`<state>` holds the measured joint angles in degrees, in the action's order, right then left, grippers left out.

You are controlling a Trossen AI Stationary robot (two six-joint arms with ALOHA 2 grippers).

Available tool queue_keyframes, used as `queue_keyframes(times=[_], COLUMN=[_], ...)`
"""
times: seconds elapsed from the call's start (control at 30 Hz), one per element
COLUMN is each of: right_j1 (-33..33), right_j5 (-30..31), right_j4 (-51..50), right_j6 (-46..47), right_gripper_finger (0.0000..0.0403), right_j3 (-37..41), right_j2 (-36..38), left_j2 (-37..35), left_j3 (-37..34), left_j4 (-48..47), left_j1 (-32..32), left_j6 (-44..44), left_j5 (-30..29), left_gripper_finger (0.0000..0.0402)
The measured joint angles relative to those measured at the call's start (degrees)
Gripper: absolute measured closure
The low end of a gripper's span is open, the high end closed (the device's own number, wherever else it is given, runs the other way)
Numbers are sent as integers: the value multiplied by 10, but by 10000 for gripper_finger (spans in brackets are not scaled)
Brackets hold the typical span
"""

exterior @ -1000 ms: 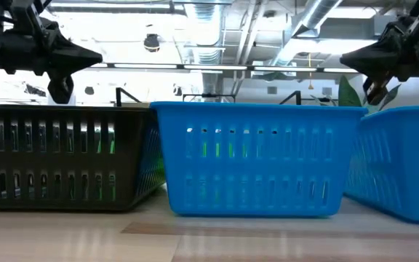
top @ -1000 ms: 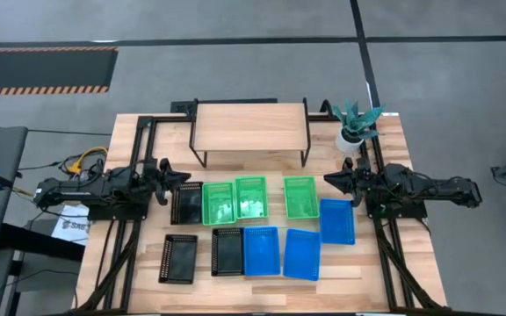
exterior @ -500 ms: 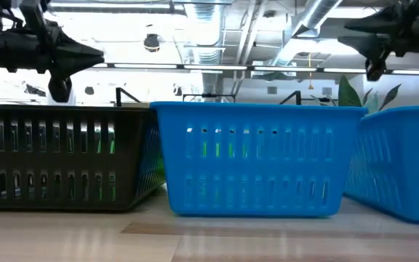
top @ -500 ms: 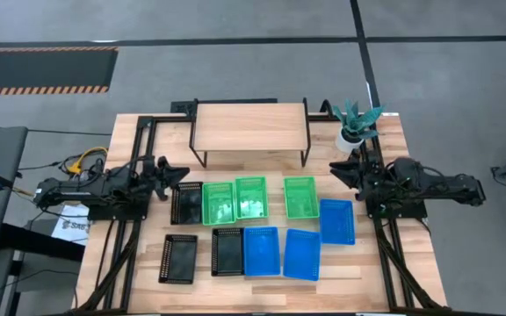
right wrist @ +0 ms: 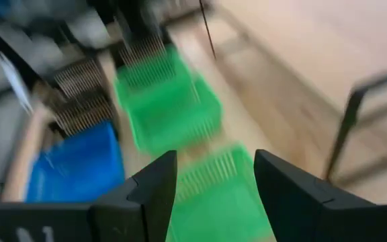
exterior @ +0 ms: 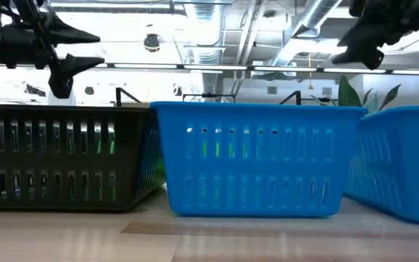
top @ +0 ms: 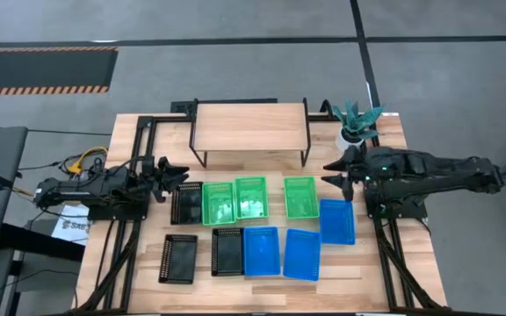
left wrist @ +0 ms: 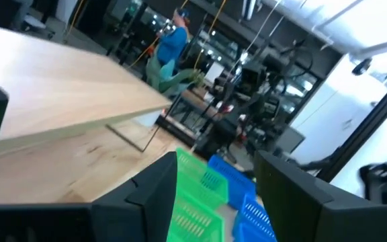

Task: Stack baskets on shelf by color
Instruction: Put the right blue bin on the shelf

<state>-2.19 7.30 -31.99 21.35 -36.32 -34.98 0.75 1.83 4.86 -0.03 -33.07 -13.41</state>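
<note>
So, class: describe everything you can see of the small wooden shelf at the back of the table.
The shelf is a low riser with a plain light wood rectangular top on thin black metal legs. It stands level at the table's far edge, roughly midway between the two arms. Nothing sits on it; no basket or gripper touches it. A potted plant stands to one side.

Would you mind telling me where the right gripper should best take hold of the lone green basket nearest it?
Probably the green basket is best taken by its rim wall on the side facing the right gripper, coming from above: it sits upright and open-topped, and that thin wall fits between open fingers.
</note>
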Motion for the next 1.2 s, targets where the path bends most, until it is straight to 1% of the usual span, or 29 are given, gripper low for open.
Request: queue_keyframes(times=[0.1, 0.2, 0.4, 0.53, 0.63, 0.8, 1.0, 1.2], right_j1=[11, 26, 54, 65, 69, 65, 65, 65], right_j5=[-1, -5, -44, -46, -41, -14, -13, -16], right_j4=[-86, -156, -220, -255, -261, -256, -245, -225], right_j6=[14, 31, 42, 42, 36, 21, 6, 6], right_gripper_finger=[183, 180, 177, 179, 179, 180, 192, 209], right_j3=[-38, -51, -53, -53, -53, -53, -51, -25], right_j2=[-76, -152, -277, -327, -342, -348, -347, -348], left_j2=[0, 0, 0, 0, 0, 0, 0, 0], left_j3=[0, 0, 1, 1, 2, 2, 2, 2], left_j4=[-25, -44, -54, -54, -56, -56, -59, -60], left_j1=[0, 0, 0, 0, 0, 0, 0, 0], left_j6=[7, 16, 20, 20, 20, 20, 20, 20], left_j5=[2, 6, 7, 7, 10, 10, 11, 11], left_gripper_finger=[209, 209, 209, 209, 209, 209, 209, 209])
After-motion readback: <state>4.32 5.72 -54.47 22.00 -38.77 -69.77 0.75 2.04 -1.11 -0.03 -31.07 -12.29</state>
